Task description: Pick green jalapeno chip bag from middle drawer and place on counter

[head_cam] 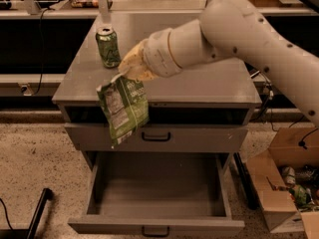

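Note:
My gripper (pixel 128 69) is shut on the top edge of the green jalapeno chip bag (pixel 123 109). The crinkled green bag hangs below it, in front of the counter's front edge and over the shallow closed drawer (pixel 155 136). The gripper sits just above the front left part of the counter (pixel 209 83). The middle drawer (pixel 155 195) below is pulled fully out and its inside shows nothing in it. My arm reaches in from the upper right and hides the middle of the counter.
A green drinks can (pixel 108 47) stands on the counter's left side, just left of the gripper. A cardboard box (pixel 289 183) with items sits on the floor at the right. A dark bar (pixel 37 215) lies on the floor at the lower left.

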You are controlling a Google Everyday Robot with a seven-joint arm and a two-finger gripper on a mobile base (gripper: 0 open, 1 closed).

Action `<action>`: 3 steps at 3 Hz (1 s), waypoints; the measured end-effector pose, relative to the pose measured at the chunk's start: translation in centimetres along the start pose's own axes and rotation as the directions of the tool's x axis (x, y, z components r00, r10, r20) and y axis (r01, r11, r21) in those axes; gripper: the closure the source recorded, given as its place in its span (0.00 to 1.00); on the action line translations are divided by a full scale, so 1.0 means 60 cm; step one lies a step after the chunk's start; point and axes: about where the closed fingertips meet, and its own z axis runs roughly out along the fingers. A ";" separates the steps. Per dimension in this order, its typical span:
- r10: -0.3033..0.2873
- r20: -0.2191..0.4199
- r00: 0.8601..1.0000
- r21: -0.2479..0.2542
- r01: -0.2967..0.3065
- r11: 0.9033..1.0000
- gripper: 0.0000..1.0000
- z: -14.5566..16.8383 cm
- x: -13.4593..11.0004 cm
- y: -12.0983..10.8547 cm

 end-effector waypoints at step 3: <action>-0.127 -0.050 0.991 -0.009 0.127 0.992 1.00 -0.068 0.086 -0.118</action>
